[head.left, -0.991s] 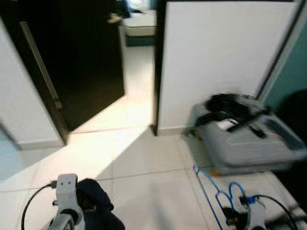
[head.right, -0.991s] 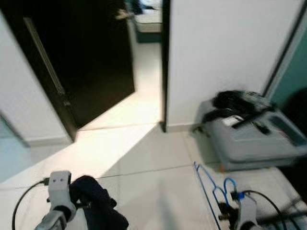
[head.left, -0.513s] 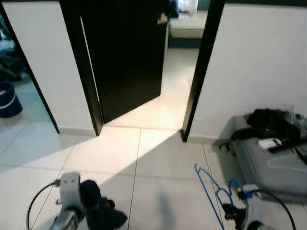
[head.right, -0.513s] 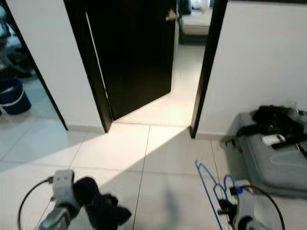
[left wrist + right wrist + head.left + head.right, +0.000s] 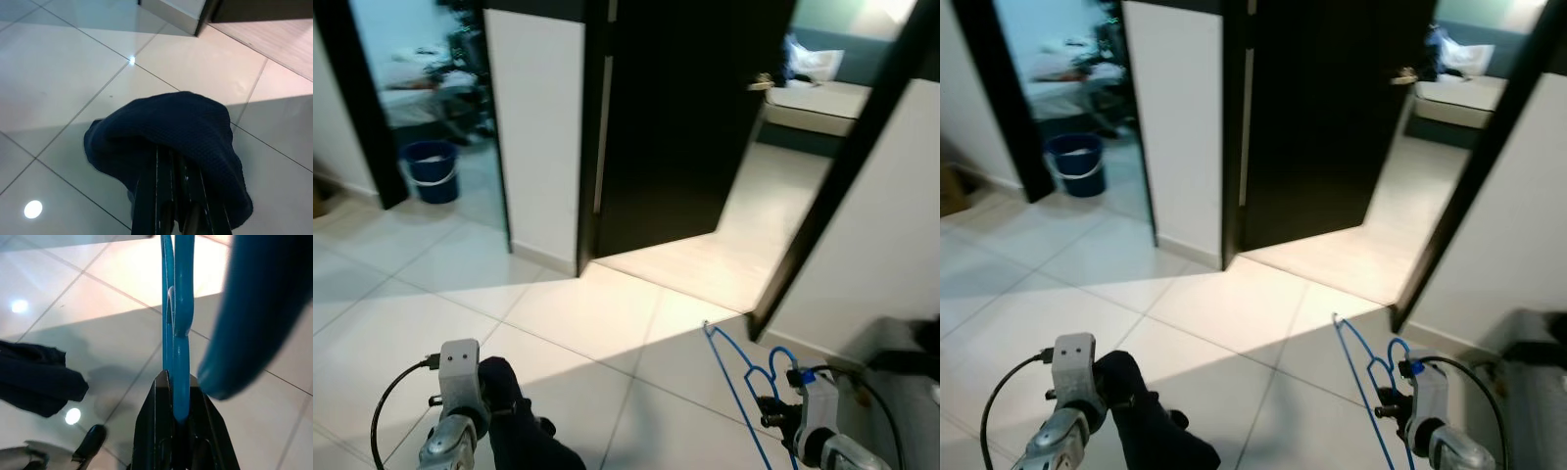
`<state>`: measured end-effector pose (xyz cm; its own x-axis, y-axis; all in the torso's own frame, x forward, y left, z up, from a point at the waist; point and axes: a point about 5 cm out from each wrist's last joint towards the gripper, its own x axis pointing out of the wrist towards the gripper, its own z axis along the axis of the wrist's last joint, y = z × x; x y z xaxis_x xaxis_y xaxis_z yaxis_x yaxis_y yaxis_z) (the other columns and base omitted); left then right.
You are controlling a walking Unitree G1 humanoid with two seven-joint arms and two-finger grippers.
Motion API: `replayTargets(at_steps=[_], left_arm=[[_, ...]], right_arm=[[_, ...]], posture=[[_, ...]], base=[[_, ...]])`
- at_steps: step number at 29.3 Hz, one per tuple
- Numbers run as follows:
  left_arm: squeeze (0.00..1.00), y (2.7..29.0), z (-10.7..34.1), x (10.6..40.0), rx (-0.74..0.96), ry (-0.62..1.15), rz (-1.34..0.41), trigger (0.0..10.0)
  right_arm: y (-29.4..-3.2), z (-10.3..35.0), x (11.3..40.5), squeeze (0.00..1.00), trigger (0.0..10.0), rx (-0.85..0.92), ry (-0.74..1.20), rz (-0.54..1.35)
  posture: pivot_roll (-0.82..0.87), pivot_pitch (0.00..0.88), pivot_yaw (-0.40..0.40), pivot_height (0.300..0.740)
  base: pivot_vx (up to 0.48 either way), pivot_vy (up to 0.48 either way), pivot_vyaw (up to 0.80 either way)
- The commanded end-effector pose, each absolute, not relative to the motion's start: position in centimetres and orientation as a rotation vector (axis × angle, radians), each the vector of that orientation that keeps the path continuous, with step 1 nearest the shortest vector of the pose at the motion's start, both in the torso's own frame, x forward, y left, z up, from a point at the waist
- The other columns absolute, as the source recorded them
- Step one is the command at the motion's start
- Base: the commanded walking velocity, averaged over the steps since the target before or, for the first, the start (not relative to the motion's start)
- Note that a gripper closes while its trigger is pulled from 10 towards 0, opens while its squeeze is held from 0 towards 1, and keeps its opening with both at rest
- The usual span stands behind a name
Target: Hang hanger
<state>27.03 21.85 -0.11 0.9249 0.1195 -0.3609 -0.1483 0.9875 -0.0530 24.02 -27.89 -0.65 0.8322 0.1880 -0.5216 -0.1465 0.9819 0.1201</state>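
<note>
right tool [image 5: 177,396]: fingers pinched tight on the blue hanger [image 5: 736,364], gripping the wire just below the hook; no gap visible between fingers and wire.
blue hanger: held upright low at the robot's right front, hook end up, one long wire arm slanting up toward the lit floor patch. Off the floor, not hung on anything.
left tool [image 5: 171,196]: fingers closed together, wrapped in the dark navy garment [image 5: 171,142], which drapes over the fingertips.
dark navy garment: knitted fabric, bunched, hanging from the left tool low at the robot's left front, above the floor.
left wrist cable [image 5: 386,411]: black loop beside the silver left arm.
floor [image 5: 431,313]: large pale glossy tiles with thin grout lines; bright sunlit wedge [image 5: 646,304] running in from the open doorway, shade on the nearer tiles.
grey case [image 5: 1528,343]: at the right edge, near the right arm, partly cut off; dark item on top, cannot tell what.
white wall panel [image 5: 543,127]: between two openings, dark frame on its right side.
dark door [image 5: 685,117]: swung open, handle [image 5: 762,85] on its far edge.
left opening: blue bucket [image 5: 434,169] on the tiles just inside, cluttered items behind, too blurred to name.
far room: beyond the dark door, a bed [image 5: 822,98] with light bedding, teal wall behind.
</note>
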Motion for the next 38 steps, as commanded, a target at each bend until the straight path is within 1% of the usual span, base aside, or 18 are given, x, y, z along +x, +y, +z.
replayTargets(at_steps=[1, 8, 10, 12, 14, 20, 22, 24, 38], left_arm=[[0.0, 21.6, 0.4, 27.6, -0.072, 0.334, 0.128, 10.0], [0.0, 21.5, 0.1, 27.0, -0.077, 0.328, 0.142, 10.0], [0.0, 21.6, 0.0, 26.7, -0.075, 0.321, 0.14, 10.0], [0.0, 21.6, 0.0, 26.6, -0.074, 0.319, 0.14, 10.0], [0.0, 21.8, 0.0, 26.3, -0.073, 0.314, 0.137, 10.0], [0.0, 22.2, -0.3, 25.7, -0.073, 0.316, 0.136, 10.0], [0.0, 22.3, -0.4, 25.5, -0.073, 0.318, 0.139, 10.0], [0.0, 22.7, -0.6, 25.0, -0.07, 0.317, 0.141, 10.0], [0.0, 22.9, -0.8, 24.5, -0.073, 0.329, 0.128, 10.0]], right_arm=[[-28.4, -0.6, 23.7, 0.0, 10.0, 0.068, 0.565, 0.168], [-28.9, -0.9, 23.0, 0.0, 10.0, 0.067, 0.583, 0.176], [-29.1, -1.0, 22.7, 0.0, 10.0, 0.071, 0.578, 0.172], [-29.1, -1.0, 22.6, 0.0, 10.0, 0.072, 0.576, 0.169], [-29.1, -1.0, 22.4, 0.0, 10.0, 0.074, 0.569, 0.174], [-29.0, -1.3, 21.7, 0.0, 10.0, 0.078, 0.567, 0.183], [-29.0, -1.5, 21.4, 0.0, 10.0, 0.079, 0.57, 0.187], [-28.8, -2.0, 20.5, 0.0, 10.0, 0.086, 0.578, 0.201], [-28.7, -2.3, 19.7, 0.0, 10.0, 0.092, 0.573, 0.196]], posture=[[0.06, 0.0, -0.125, 0.74], [0.04, 0.001, -0.127, 0.74], [0.03, 0.02, -0.118, 0.74], [0.03, 0.02, -0.118, 0.74], [0.03, 0.044, -0.11, 0.74], [0.05, 0.046, -0.114, 0.74], [0.05, 0.046, -0.116, 0.74], [0.05, 0.058, -0.108, 0.74], [0.05, 0.06, -0.09, 0.74]], base=[[0.0, 0.0, 0.76], [0.0, 0.0, 0.76], [0.0, 0.0, 0.76], [0.0, 0.0, 0.76], [0.0, 0.0, 0.76], [0.0, 0.0, 0.76], [0.0, 0.0, 0.76], [0.0, 0.0, 0.76], [0.0, 0.0, 0.76]])
